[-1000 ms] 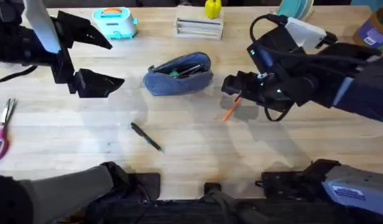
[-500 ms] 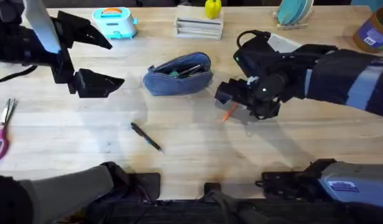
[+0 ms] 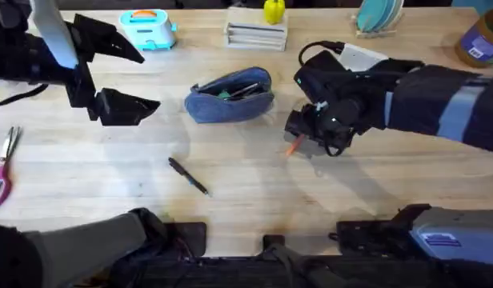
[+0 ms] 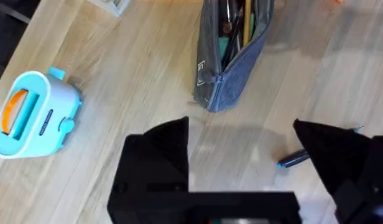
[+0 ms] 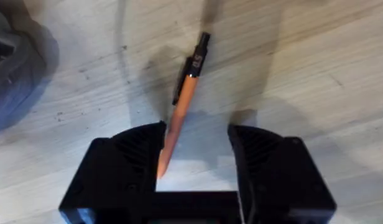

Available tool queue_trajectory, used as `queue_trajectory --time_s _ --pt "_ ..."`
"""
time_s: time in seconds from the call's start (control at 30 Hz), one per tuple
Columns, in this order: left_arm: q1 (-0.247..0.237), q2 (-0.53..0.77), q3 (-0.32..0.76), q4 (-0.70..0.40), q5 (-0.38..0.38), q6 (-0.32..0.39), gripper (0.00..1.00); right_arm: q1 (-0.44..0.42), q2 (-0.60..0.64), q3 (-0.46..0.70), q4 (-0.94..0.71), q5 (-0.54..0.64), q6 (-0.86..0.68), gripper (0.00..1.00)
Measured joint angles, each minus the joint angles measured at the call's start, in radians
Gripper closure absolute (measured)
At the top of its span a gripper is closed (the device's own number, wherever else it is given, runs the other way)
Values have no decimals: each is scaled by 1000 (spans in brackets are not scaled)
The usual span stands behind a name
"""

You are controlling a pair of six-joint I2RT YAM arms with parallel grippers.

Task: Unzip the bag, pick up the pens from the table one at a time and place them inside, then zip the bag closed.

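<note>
— Hovering where, exactly?

— My right end effector (image 5: 198, 155) hangs low over the surface (image 3: 390, 200), just right of the bag (image 3: 230, 96). My fingers (image 5: 132, 162) stand apart, and the orange pen (image 5: 182, 106) lies between them, its shaft close against one finger and well off the other. I am not clamped on it; it rests on the wood, its black end pointing away from me.

— And from overhead?

— There my right end effector (image 3: 314, 132) covers most of the orange pen (image 3: 293, 147); just a short orange stub sticks out beneath it.

— What of your left side?

— My left end effector (image 3: 110, 76) sits off to the left of the bag, spread wide and holding nothing. Through its wrist camera I see the bag (image 4: 232, 56) lying unzipped, with pens or similar things already inside its mouth.

— The other pen?

— The black pen (image 3: 188, 175) lies at a slant on the bare surface, nearer my bases than the bag and well apart from both end effectors.

— Anything else around?

— A blue toy toaster (image 3: 147, 28) stands at the far edge, and pink-handled scissors (image 3: 2, 168) lie at the far left.
</note>
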Motion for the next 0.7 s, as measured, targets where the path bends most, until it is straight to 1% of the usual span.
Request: queue_trajectory --time_s 0.07,0.2,0.3,0.33,0.53,0.7 --pt "0 0 0 0 0 0 7 1 3 0 -7 10 1 469" --pt "0 0 0 0 0 0 7 2 11 1 8 19 5 767" --pt "0 0 0 0 0 0 7 3 14 4 18 21 9 942" --pt "0 0 0 0 0 0 7 2 14 5 19 21 9 955" --pt "0 0 0 0 0 0 7 2 14 9 14 22 -3 956" --pt "0 0 0 0 0 0 8 4 23 42 4 -15 -53 961"
